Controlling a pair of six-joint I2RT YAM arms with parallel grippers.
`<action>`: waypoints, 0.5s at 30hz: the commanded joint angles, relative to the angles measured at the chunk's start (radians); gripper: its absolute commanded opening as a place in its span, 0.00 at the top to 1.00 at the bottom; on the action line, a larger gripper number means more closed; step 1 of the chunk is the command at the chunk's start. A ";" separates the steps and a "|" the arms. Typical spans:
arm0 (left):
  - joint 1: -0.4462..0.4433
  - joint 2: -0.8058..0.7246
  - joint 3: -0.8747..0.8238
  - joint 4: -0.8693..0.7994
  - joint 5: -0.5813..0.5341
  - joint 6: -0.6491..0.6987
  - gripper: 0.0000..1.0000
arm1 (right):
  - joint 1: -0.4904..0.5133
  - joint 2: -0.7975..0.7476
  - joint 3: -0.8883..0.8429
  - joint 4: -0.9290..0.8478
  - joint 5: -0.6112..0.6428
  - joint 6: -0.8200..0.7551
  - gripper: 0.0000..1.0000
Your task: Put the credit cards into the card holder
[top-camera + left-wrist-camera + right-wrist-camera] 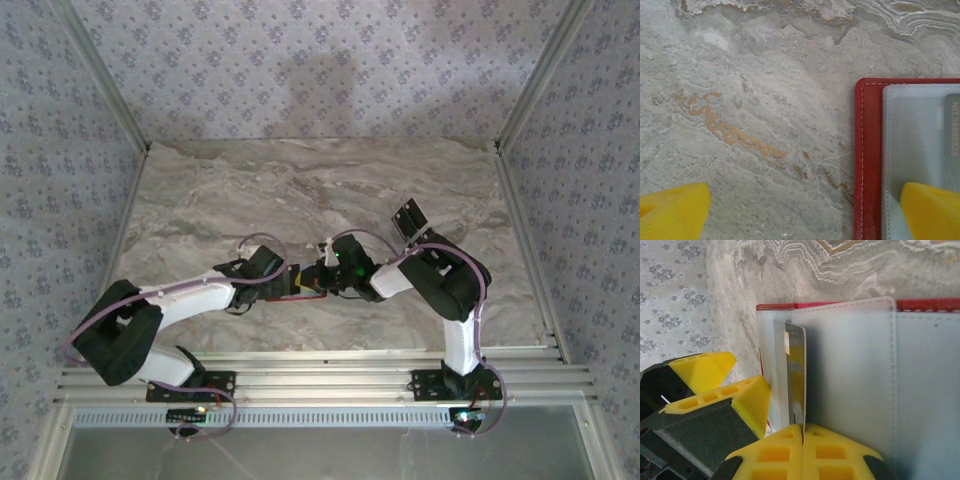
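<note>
The red card holder [868, 160] lies open on the marble, its grey-silver sleeves [850, 380] facing up. My right gripper [804, 429] is shut on one credit card [796, 375], held edge-on with its far end between the sleeves near the holder's left edge. My left gripper [802, 215] is open and wide. One of its yellow fingers [932, 210] rests on the grey inside, the other [670, 212] over bare marble. A card with printed digits [953, 135] shows through a sleeve. In the top view both grippers meet over the holder [308, 291]. The other dark cards [408, 218] lie behind the right arm.
The marble table [250, 190] is walled by patterned panels with metal posts at the left [120, 120] and right [525, 110]. The left gripper's yellow fingers [747, 400] sit close beside the held card. An aluminium rail [320, 370] runs along the near edge.
</note>
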State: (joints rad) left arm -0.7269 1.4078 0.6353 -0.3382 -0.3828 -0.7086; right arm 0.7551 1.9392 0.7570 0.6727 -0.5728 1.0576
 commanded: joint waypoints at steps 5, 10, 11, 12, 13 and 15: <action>0.000 -0.012 0.030 -0.101 -0.009 0.016 0.02 | 0.006 -0.040 0.047 -0.252 0.021 -0.085 0.74; 0.025 -0.038 0.079 -0.142 -0.010 0.018 0.01 | 0.004 -0.104 0.099 -0.425 0.055 -0.170 0.59; 0.034 -0.047 0.087 -0.150 -0.011 0.017 0.01 | 0.004 -0.118 0.112 -0.461 0.062 -0.188 0.56; 0.041 -0.056 0.089 -0.155 -0.012 0.019 0.01 | 0.003 -0.132 0.122 -0.499 0.072 -0.207 0.54; 0.047 -0.063 0.092 -0.159 -0.014 0.018 0.01 | 0.003 -0.143 0.135 -0.535 0.083 -0.223 0.53; 0.066 -0.080 0.088 -0.168 -0.016 0.019 0.01 | 0.001 -0.167 0.169 -0.617 0.108 -0.263 0.52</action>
State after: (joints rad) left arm -0.6811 1.3666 0.6960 -0.4477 -0.3828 -0.7006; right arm 0.7589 1.8217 0.8764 0.2478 -0.5190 0.8860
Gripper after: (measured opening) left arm 0.988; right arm 0.475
